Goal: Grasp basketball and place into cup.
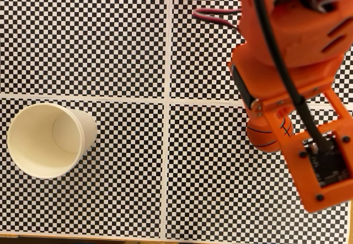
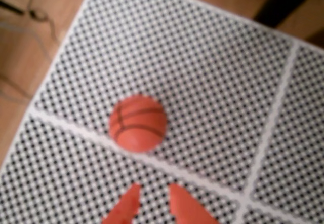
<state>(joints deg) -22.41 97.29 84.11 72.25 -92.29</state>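
Observation:
The small orange basketball [image 1: 268,134] with black seam lines rests on the checkered mat at the right in the fixed view, partly covered by the orange arm above it. The wrist view has the basketball [image 2: 137,123] lying free just ahead of my gripper [image 2: 153,188]. The two orange fingertips [image 2: 132,196] stand a narrow gap apart with nothing between them, short of the ball and not touching it. The cream-white paper cup [image 1: 87,131] stands far to the left on the mat, mouth up, nothing inside.
Black-and-white checkered sheets [image 1: 121,40] with white seams cover the table. Red and black wires [image 1: 215,16] trail near the arm at the top. Bare wood [image 2: 30,57] with thin cables lies past the mat's edge in the wrist view.

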